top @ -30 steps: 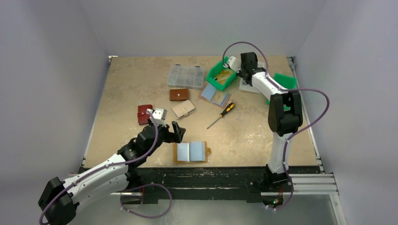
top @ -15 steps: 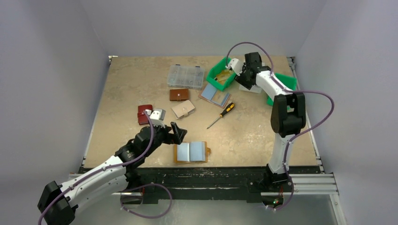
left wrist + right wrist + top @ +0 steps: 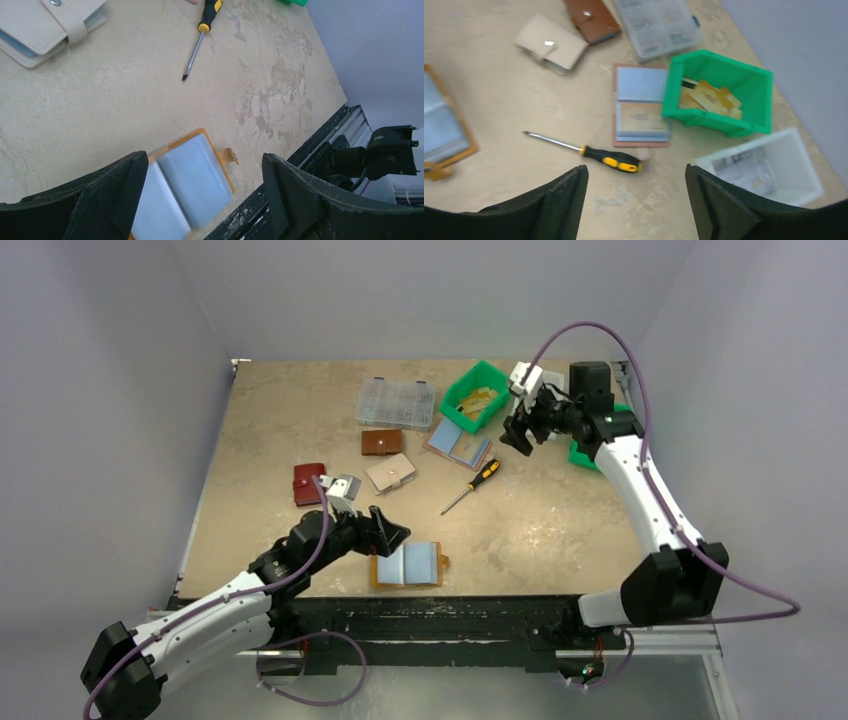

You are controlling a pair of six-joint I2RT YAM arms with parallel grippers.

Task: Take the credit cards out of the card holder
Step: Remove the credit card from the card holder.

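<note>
card holder (image 3: pixel 376 570): lying open flat, worktop's near edge; credit cards (image 3: pixel 420 560) in slots
left gripper (image 3: pixel 388 525): spread, empty, beside card holder
right gripper (image 3: pixel 522 430): spread, empty, far-right corner

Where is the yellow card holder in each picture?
Top external: the card holder lies open near the front edge of the table, about the middle.
Left wrist: at the bottom, left of centre, partly cut off.
Right wrist: at the left edge, cut off.
Shared landmark: the screwdriver, seen in all three.
</note>
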